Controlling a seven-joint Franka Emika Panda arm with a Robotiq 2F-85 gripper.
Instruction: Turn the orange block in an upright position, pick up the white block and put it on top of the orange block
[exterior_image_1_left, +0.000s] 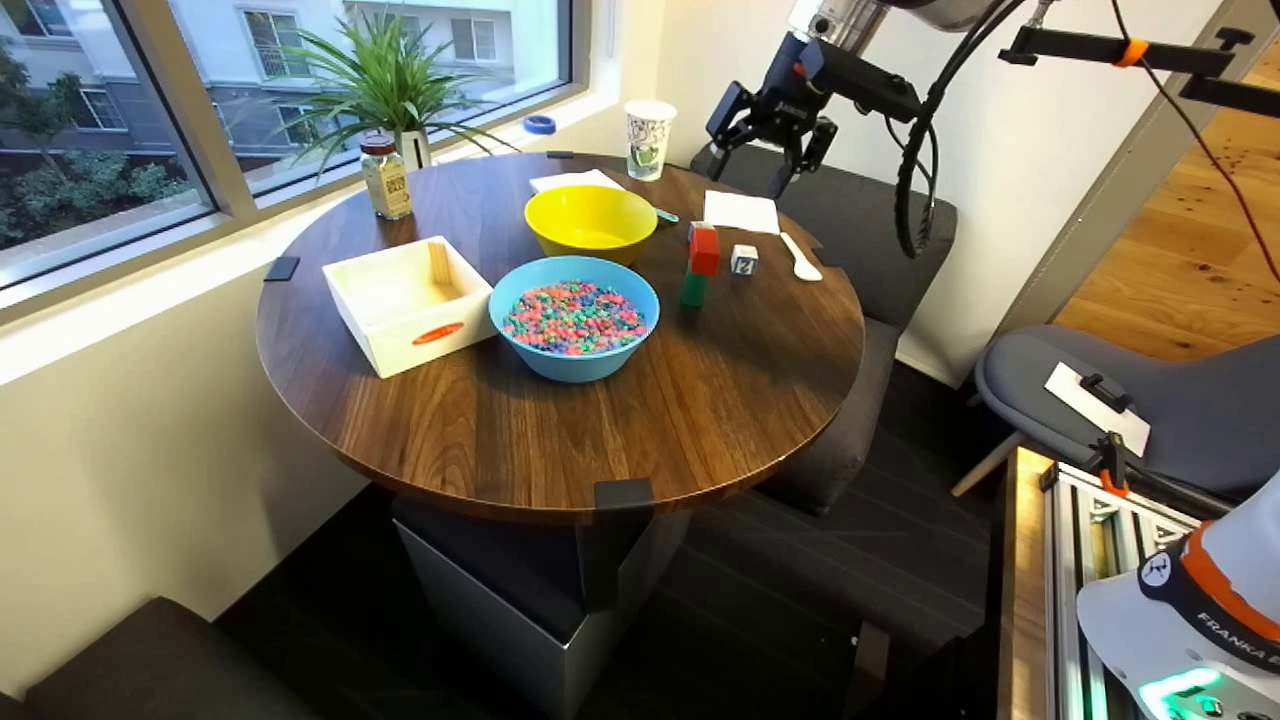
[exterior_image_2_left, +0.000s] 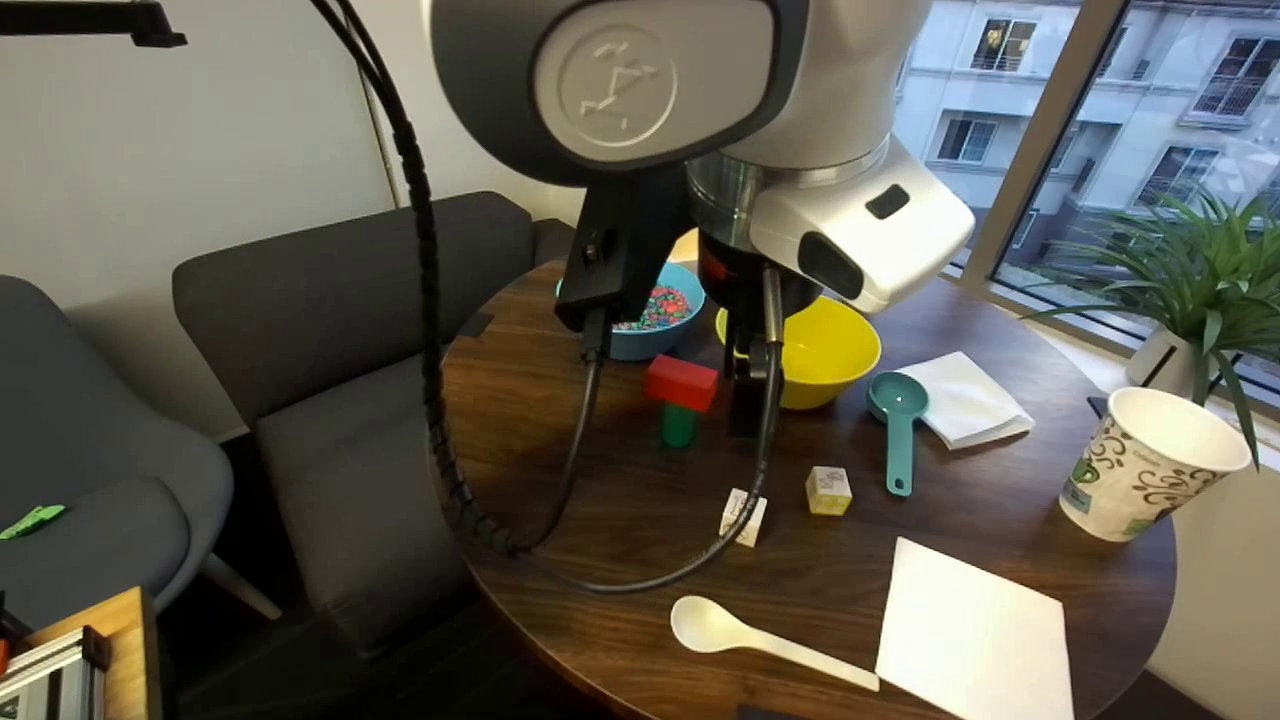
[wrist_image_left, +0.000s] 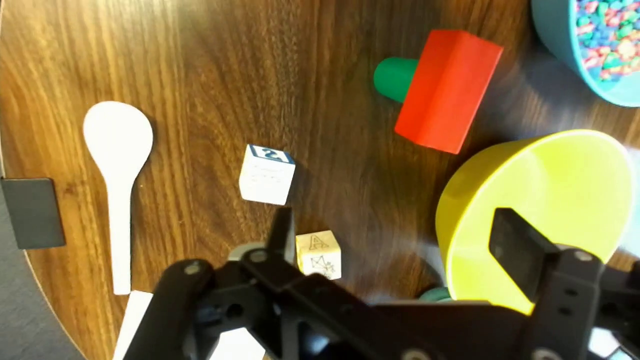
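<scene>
Step in hand, seemingly: upending the orange block (wrist_image_left: 449, 92).
It lies flat atop the green block (wrist_image_left: 394, 79); the white block (wrist_image_left: 266, 175) sits apart from that. The gripper (wrist_image_left: 397, 235) is wide and empty; next, likely, grasp and turn.

Counter (exterior_image_1_left: 720, 400): round, brown wood grain; far rim, in an exterior view, taken as twelve o'clock. Middle: blue bowl (exterior_image_1_left: 570, 368); yellow bowl (exterior_image_1_left: 575, 228) at its twelve. Folded napkin (exterior_image_1_left: 580, 180), twelve. Paper cup (exterior_image_1_left: 648, 142), one. Flat white square (exterior_image_1_left: 740, 212), two. White spoon (exterior_image_1_left: 801, 260), white block (exterior_image_1_left: 743, 260), green block (exterior_image_1_left: 693, 290), towards three. Cream block (exterior_image_2_left: 828, 492), between white block and teal measuring spoon (exterior_image_2_left: 899, 445). Black bracket (exterior_image_1_left: 622, 493), six. Pale box (exterior_image_1_left: 400, 345), nine. Jar (exterior_image_1_left: 386, 185), ten.
</scene>
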